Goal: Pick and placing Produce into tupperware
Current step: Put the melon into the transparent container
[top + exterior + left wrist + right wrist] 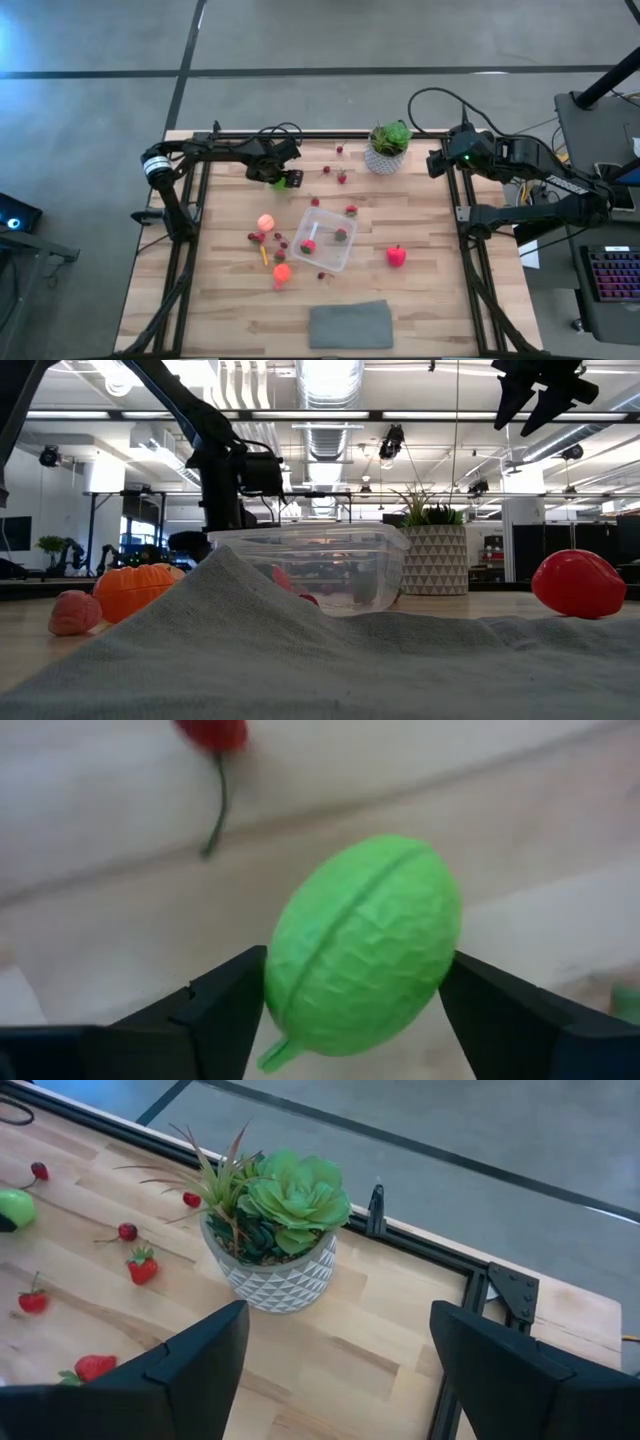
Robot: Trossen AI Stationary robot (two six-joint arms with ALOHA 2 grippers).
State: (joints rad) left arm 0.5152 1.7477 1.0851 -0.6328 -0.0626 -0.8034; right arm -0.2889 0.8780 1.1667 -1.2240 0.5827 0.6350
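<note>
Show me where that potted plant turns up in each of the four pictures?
High view: potted plant at the table's far edge, right of centre.
Low view: potted plant behind the tupperware, right of it.
Left wrist view: not in it.
Right wrist view: potted plant at centre.
Shared landmark: the white patterned pot.

Grey cloth heaped across the foreground, hiding the lower part of the clear tupperware. Red pieces visible inside through the wall. Orange pumpkin-like piece and pink piece left of it, touching. Red fruit far right. Potted plant behind tub. Dark arm descends behind; right tool up high, jaws apart.
</note>
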